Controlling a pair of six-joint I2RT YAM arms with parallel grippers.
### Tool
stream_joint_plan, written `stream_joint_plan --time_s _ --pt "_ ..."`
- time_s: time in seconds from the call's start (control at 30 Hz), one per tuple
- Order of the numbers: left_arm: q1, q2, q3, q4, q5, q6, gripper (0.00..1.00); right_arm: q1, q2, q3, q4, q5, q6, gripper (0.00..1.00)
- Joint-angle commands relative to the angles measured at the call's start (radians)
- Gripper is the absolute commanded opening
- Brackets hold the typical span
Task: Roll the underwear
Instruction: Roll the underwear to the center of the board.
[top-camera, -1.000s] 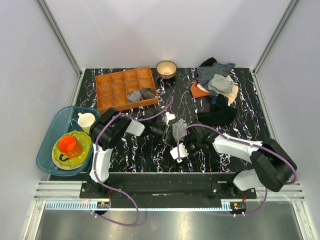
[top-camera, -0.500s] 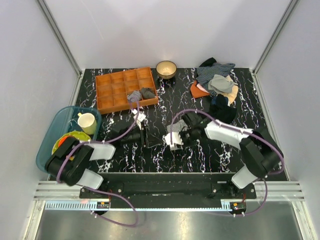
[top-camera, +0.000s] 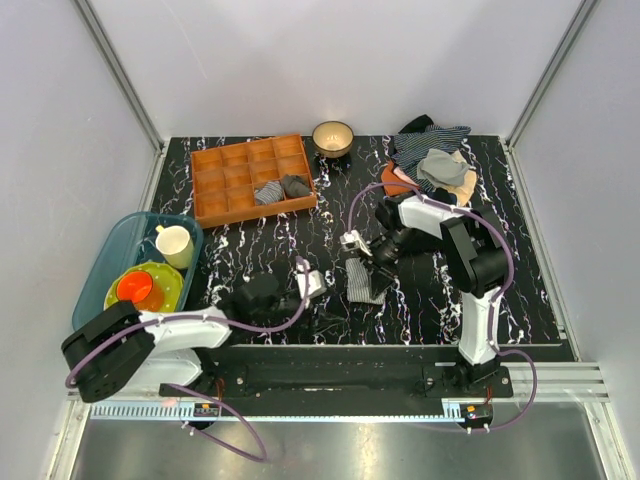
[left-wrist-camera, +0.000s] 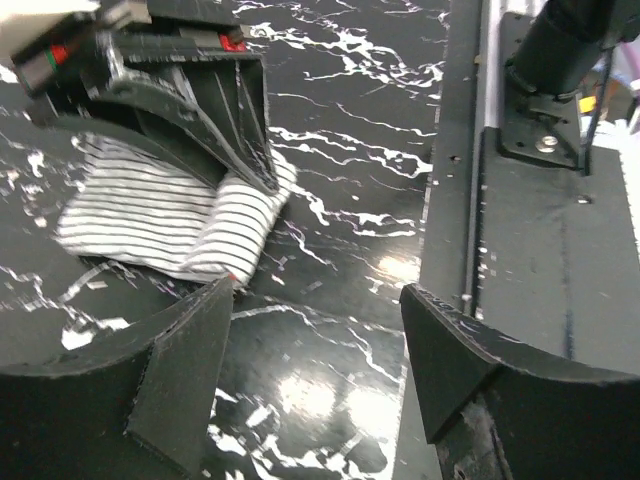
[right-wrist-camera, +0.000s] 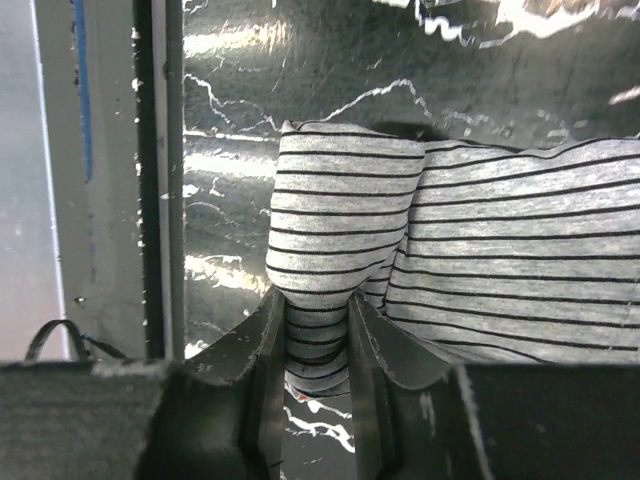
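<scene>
The underwear (top-camera: 366, 284), white with thin dark pinstripes, lies folded in a short bundle on the black marble table near the middle front. My right gripper (top-camera: 370, 262) reaches down onto its far end. In the right wrist view the right gripper (right-wrist-camera: 316, 345) is shut on a bulging fold of the underwear (right-wrist-camera: 460, 250). My left gripper (top-camera: 306, 286) is low over the table just left of the cloth. In the left wrist view the left gripper (left-wrist-camera: 320, 335) is open and empty, and the underwear (left-wrist-camera: 160, 215) lies beyond its left finger (left-wrist-camera: 180, 370), a small red tag (left-wrist-camera: 230, 276) at its near edge.
An orange compartment tray (top-camera: 228, 190) holding two rolled garments stands at the back left, a bowl (top-camera: 333, 136) beside it. A pile of clothes (top-camera: 435, 165) lies at the back right. A blue bin (top-camera: 100, 285) with dishes is at the left. The metal front rail (left-wrist-camera: 520, 210) is close to my left gripper.
My left arm has dropped low and its gripper has drawn back from the cloth toward the front edge. My right arm has folded up, still gripping the underwear, which shifted slightly nearer and right.
</scene>
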Motion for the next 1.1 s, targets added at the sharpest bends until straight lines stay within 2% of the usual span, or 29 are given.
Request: stream_joint_plan --time_s 0.0,0.2,0.6,0.7,0.73,0.8,0.83,0.9,1.07 --pt "-0.038 0.125 0.161 -0.151 -0.088 0.26 0.73 -0.022 0.026 0.031 -0.119 -0.016 0.002 0.25" --pt "-0.077 0.32 0.327 -0.254 -0.111 0.375 0.76 -0.035 0.053 0.044 -0.121 -0.01 0.019 0.25" --pt "-0.095 0.503 0.516 -0.385 -0.138 0.462 0.71 -0.052 0.063 0.026 -0.106 -0.01 0.012 0.27" --pt "-0.095 0.538 0.566 -0.442 -0.128 0.481 0.59 -0.049 0.061 0.024 -0.103 -0.011 0.013 0.27" --pt "-0.095 0.55 0.603 -0.497 -0.114 0.484 0.45 -0.05 0.06 0.023 -0.101 -0.013 0.015 0.27" --pt "-0.094 0.59 0.643 -0.565 -0.08 0.49 0.28 -0.053 0.057 0.024 -0.099 -0.017 0.022 0.31" --pt "-0.092 0.602 0.658 -0.627 -0.069 0.484 0.09 -0.056 0.043 0.018 -0.098 -0.028 0.024 0.32" --pt "-0.086 0.625 0.678 -0.658 -0.045 0.466 0.02 -0.081 0.015 0.012 -0.086 -0.045 0.042 0.39" --pt "-0.04 0.65 0.675 -0.724 0.037 0.355 0.0 -0.197 -0.163 -0.049 0.037 -0.039 0.12 0.54"
